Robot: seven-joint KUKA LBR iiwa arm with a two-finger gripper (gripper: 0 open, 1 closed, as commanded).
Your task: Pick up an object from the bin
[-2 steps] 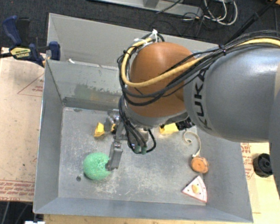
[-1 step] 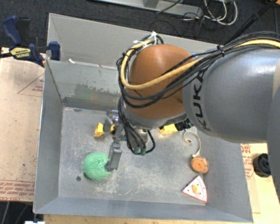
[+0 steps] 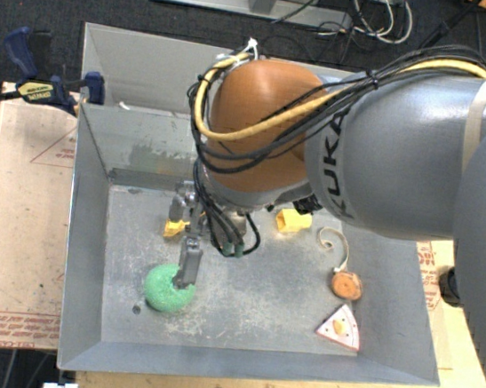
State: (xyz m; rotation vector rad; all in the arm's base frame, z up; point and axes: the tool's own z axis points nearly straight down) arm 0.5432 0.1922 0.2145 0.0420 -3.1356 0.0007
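Green, rounded, foam-like lump (image 3: 164,292) lies at the front left of the grey metal bin (image 3: 84,238), with the pincer (image 3: 184,279) touching its upper right edge; whether the pincer is spread or pressed together cannot be told. Judged step: approach to grasp, lift not yet made. The next move calls for a firm closure on the lump, clear of the small yellow block (image 3: 174,227) just behind.

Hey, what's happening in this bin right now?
A KUKA arm reaches into the grey bin from the right. Its end effector is down at a green ball in the bin's lower left. A yellow piece, an orange disc and a white triangular wedge lie apart to its right.
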